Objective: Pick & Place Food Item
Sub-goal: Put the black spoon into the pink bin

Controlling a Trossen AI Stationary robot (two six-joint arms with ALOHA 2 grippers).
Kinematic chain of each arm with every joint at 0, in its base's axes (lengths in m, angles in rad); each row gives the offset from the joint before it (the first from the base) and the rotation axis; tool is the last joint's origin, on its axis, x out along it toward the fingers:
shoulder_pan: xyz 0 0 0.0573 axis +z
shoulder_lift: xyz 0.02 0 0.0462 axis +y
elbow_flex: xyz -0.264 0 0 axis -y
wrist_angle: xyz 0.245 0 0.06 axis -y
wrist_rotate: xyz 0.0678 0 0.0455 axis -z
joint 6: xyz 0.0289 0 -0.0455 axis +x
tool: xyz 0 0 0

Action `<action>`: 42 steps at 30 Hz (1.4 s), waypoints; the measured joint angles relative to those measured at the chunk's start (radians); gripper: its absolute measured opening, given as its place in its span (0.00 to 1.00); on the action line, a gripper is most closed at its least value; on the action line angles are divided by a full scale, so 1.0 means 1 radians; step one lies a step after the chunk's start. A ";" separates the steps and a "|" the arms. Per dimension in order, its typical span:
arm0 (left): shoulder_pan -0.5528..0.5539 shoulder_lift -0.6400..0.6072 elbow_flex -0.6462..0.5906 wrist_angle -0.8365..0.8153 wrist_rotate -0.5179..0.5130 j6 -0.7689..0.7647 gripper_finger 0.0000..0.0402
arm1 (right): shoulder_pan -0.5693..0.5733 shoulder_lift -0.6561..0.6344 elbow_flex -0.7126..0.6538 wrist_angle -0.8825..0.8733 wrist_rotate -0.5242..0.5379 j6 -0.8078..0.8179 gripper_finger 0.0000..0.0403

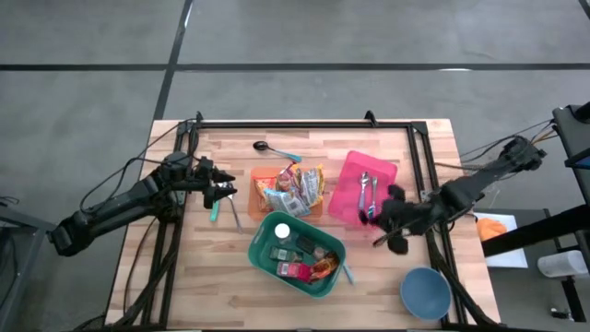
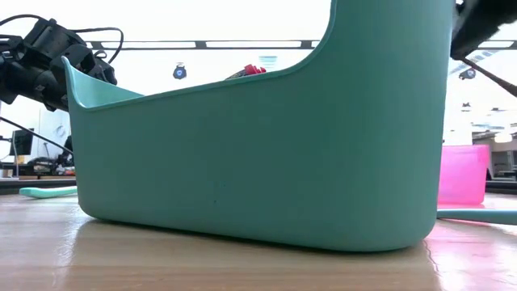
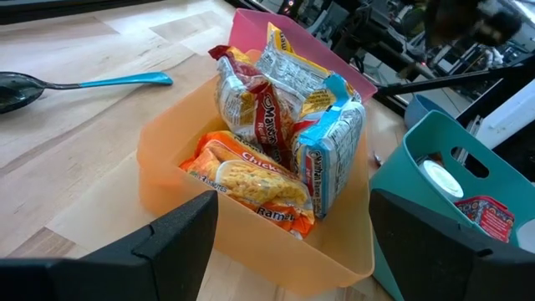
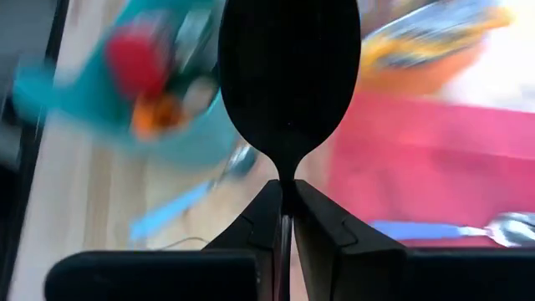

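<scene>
Several ramen packets (image 3: 276, 134) stand and lie in an orange bin (image 1: 261, 180) at the table's middle. My left gripper (image 3: 288, 251) waits open just left of that bin, pointing at it, with nothing between its fingers. Above the pink bin's (image 1: 350, 175) right side my right gripper (image 4: 286, 196) is shut on a black spoon (image 4: 288, 75). The pink bin holds metal utensils (image 1: 367, 192). A teal bin (image 1: 297, 254) with a bottle and small packets stands nearer the front edge. My right gripper pinches the black spoon's thin neck (image 4: 286, 171), just below the bowl, between its two fingers. The bowl sticks out past the fingertips, in line with them. The spoon is lifted clear of the table; its handle is hidden behind the fingers.
A dark spoon with a teal handle (image 1: 275, 150) lies on the table behind the orange bin. Another teal-handled utensil (image 1: 215, 210) lies under my left gripper. A blue bowl (image 1: 425, 293) stands at the near right corner. The teal bin (image 2: 266, 145) fills the low view.
</scene>
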 joint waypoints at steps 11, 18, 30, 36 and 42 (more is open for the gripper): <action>0.000 0.000 0.000 0.000 0.000 0.000 0.78 | -0.042 -0.151 -0.001 -0.004 0.287 0.483 0.05; 0.000 0.000 0.000 0.000 0.000 0.000 0.78 | -0.162 -0.126 -0.002 -0.010 0.285 0.777 0.05; 0.000 0.000 0.000 0.000 0.000 0.000 0.78 | -0.360 -0.043 -0.051 -0.088 0.081 1.039 0.05; 0.000 0.000 0.000 0.000 0.000 0.000 0.78 | -0.456 0.020 -0.096 -0.088 -0.013 1.076 0.05; 0.000 0.000 0.000 0.000 0.000 0.000 0.78 | -0.529 0.084 -0.167 -0.046 -0.122 1.115 0.05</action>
